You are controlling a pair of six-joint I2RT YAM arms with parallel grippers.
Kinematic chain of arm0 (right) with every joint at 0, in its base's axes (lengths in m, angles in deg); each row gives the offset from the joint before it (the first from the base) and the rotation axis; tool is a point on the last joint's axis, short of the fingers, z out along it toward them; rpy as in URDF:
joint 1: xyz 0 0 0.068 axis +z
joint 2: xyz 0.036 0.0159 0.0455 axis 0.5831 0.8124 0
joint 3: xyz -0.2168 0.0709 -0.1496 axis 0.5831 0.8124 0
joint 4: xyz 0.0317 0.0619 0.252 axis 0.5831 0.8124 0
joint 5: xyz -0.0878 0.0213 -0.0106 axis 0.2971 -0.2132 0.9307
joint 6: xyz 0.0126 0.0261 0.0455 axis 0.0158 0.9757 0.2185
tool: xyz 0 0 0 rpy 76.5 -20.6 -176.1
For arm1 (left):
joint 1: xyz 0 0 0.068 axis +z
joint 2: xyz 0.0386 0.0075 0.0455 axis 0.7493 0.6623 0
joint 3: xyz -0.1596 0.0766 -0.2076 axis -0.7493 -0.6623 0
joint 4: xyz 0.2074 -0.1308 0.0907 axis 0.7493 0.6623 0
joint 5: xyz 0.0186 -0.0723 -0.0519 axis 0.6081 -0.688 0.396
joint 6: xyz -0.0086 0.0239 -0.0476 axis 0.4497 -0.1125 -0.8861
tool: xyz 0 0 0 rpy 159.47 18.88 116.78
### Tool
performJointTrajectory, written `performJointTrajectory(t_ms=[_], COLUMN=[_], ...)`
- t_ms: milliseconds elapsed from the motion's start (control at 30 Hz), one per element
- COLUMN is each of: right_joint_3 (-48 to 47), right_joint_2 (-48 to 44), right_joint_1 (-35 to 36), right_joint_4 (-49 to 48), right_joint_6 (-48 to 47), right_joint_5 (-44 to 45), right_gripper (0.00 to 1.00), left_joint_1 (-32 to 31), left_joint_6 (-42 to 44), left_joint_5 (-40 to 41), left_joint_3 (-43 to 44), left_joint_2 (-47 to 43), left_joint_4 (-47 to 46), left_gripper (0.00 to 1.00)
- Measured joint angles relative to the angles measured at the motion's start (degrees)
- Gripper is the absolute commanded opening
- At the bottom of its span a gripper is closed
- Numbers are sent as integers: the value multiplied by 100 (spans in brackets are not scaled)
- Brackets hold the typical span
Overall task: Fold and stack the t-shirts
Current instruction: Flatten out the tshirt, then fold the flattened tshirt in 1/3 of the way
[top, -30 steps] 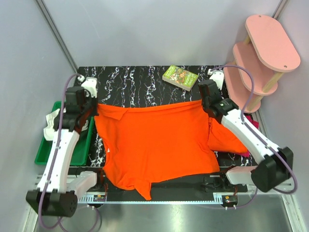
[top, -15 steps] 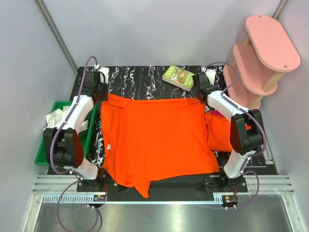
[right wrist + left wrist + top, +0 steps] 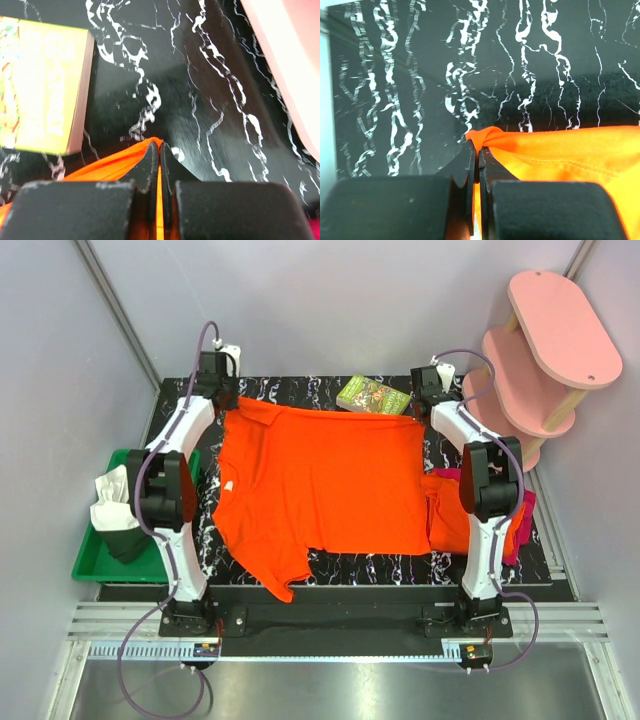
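Note:
A bright orange t-shirt (image 3: 320, 485) lies spread across the black marbled table (image 3: 300, 392), pulled toward the far edge. My left gripper (image 3: 226, 406) is shut on its far left corner, seen as a pinched orange fold (image 3: 487, 137) at my left gripper (image 3: 479, 146) in the left wrist view. My right gripper (image 3: 420, 412) is shut on the far right corner (image 3: 152, 141) at my right gripper (image 3: 159, 146). More orange cloth (image 3: 450, 515) and a magenta-red shirt (image 3: 520, 525) lie bunched at the right edge, partly under the right arm.
A green and yellow book (image 3: 373, 399) lies at the far edge beside the shirt's top hem; it fills the left of the right wrist view (image 3: 42, 82). A green bin (image 3: 110, 550) with white cloth sits left of the table. A pink shelf (image 3: 545, 350) stands at the far right.
Both arms have stretched toward the far edge, dragging the orange shirt away from the near edge. The shirt's bottom hem has left the front rail and the cloth lies flatter.

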Motion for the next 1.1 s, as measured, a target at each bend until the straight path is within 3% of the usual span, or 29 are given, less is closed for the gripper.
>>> performJointTrajectory(t_ms=[367,700,867,1100], right_joint_3=[-1204,-1707,-1484,-551], right_joint_2=[1235,1384,1279,588], right_joint_1=[-155,-153,-114,37], right_joint_4=[48,127,107,74], right_joint_6=[-9,-15,-17,-17], right_joint_5=[-173,-330,-328,-295], right_gripper=[0,0,0,0], left_joint_1=[-162,-164,-164,-164], left_joint_6=[-22,-42,-133,-238], left_joint_5=[260,468,468,459], left_joint_3=[1025,1252,968,-256], left_joint_2=[1211,1309,1167,223], left_joint_4=[74,74,17,-98], left_gripper=[0,0,0,0])
